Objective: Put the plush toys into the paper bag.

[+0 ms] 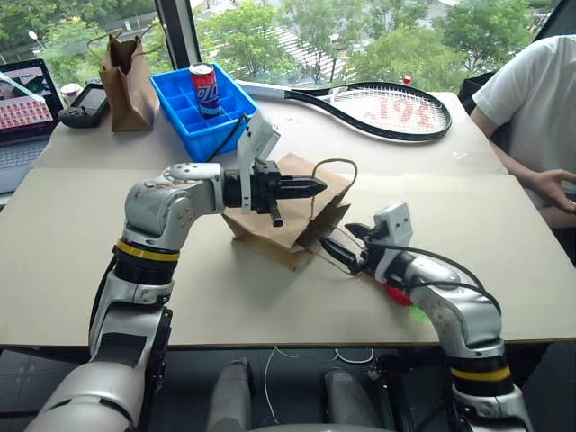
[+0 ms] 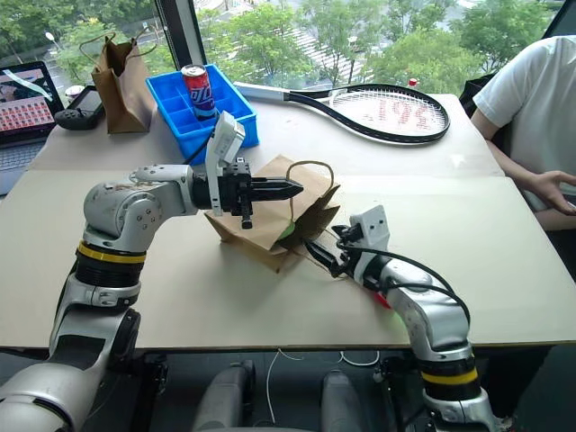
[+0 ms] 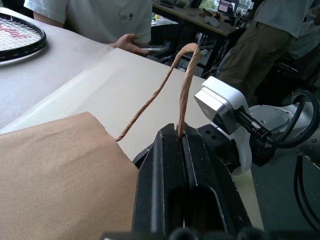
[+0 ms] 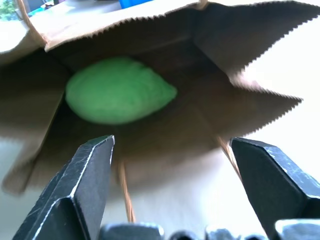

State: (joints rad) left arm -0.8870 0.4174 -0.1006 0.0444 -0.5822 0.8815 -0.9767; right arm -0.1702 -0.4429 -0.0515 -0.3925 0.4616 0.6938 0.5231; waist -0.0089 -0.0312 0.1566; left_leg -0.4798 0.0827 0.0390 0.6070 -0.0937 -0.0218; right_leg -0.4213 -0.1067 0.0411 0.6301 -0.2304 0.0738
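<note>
From the head view my left pincer (image 1: 317, 188) is clamped on the paper bag's (image 1: 270, 236) twine handle (image 1: 335, 165). Right wrist view: right pincer (image 4: 172, 150) released, squishy green plush (image 4: 120, 90) inside. Chili one's light; I'd pinch mid-body.

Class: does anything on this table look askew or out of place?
The paper bag lies tipped on its side, its mouth held up by the left gripper shut on one twine handle. A lime-green plush toy sits inside.
</note>
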